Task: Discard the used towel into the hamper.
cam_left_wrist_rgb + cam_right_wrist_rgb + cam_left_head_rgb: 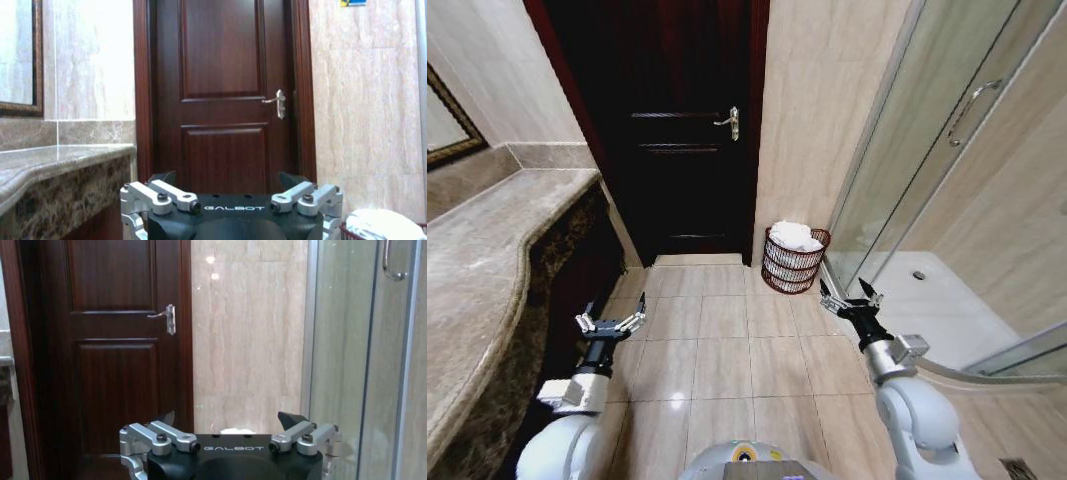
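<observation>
The hamper [789,270], a reddish-brown wire basket, stands on the floor against the wall to the right of the door. A white towel [795,236] lies bunched in its top. In the left wrist view the towel [384,224] and the hamper's rim [344,231] show at the corner. A small patch of the towel [237,431] peeks over the right wrist. My left gripper [610,322] hangs open and empty over the floor by the counter, well left of the hamper. Also open and empty, my right gripper [851,298] is just to the right of the hamper and nearer to me.
A dark wooden door [682,130] is shut straight ahead. A marble counter [497,240] runs along the left. A glass shower enclosure [927,170] with a raised curb stands on the right. Tiled floor [727,340] lies open between them.
</observation>
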